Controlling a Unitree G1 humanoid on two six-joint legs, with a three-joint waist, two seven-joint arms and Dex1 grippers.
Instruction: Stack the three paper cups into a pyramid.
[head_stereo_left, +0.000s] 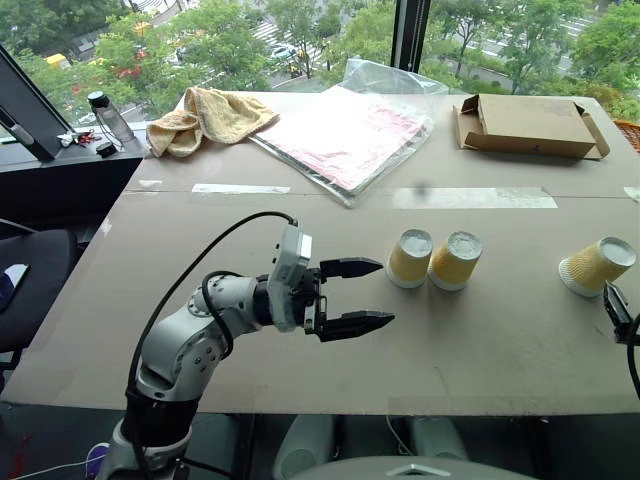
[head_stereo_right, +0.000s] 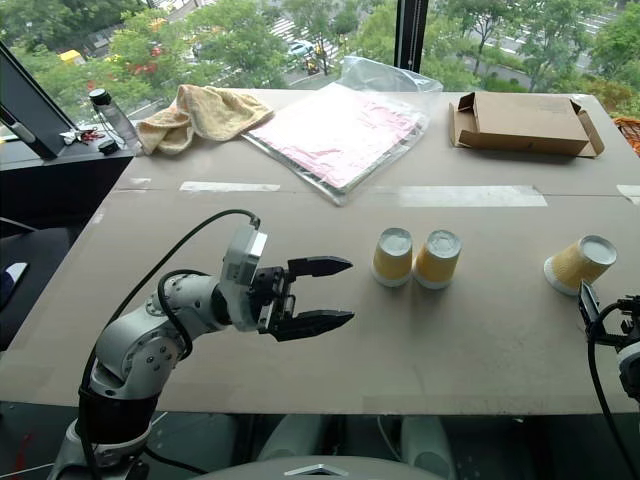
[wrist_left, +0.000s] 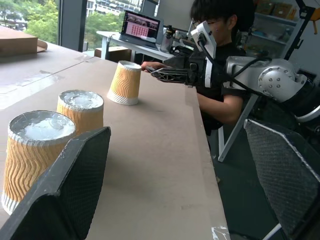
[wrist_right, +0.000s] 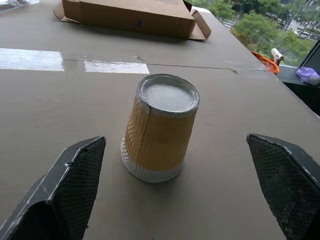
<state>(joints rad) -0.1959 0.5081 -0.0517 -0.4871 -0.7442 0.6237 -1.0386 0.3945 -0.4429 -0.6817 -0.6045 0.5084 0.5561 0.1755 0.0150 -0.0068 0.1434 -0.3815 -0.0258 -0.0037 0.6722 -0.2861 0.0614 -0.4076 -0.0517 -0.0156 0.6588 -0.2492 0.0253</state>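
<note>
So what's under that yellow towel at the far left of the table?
The towel lies crumpled on the table, one end touching the pink plastic packet. Whatever sits beneath its folds is covered.

Brown table (head_stereo_left: 300, 360), three cups (head_stereo_left: 410, 258), towel (head_stereo_left: 205, 118), box (head_stereo_left: 528, 127)

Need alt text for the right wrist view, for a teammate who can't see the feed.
An upside-down yellow-tan paper cup stands on the brown table, centred ahead of the open right gripper, whose two black fingers stand wide on either side without touching it. Behind it lie strips of clear tape and a shallow cardboard box.
</note>
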